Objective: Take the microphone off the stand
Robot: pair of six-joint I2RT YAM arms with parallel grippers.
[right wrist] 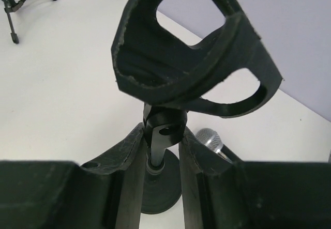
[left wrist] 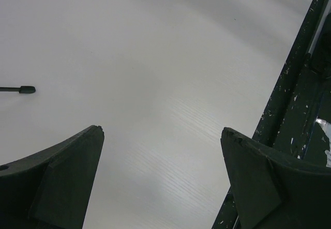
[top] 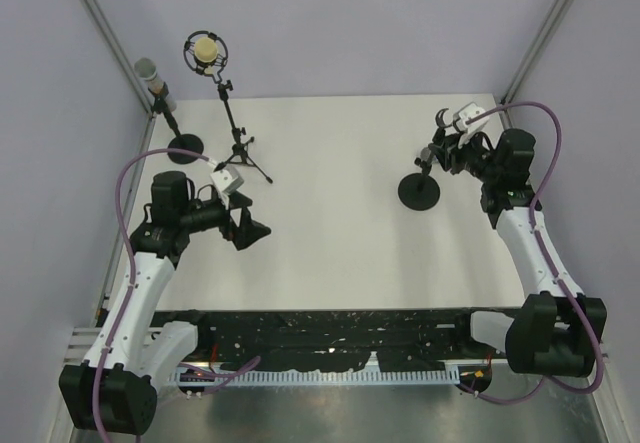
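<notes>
Right gripper (right wrist: 163, 138): clamped on the post of the stand (right wrist: 158, 195), just under its empty clip (right wrist: 181, 79).
Microphone (right wrist: 208, 137): mesh head showing beside the stand's base, off the clip.
Left gripper (left wrist: 161, 131): jaws wide apart, holding nothing, above the table (left wrist: 155, 58).

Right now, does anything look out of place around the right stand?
Yes. The right end effector is shut on the stand below its clip, which is empty. A silver-headed microphone seems to lie on the table beside the base, partly hidden.
</notes>
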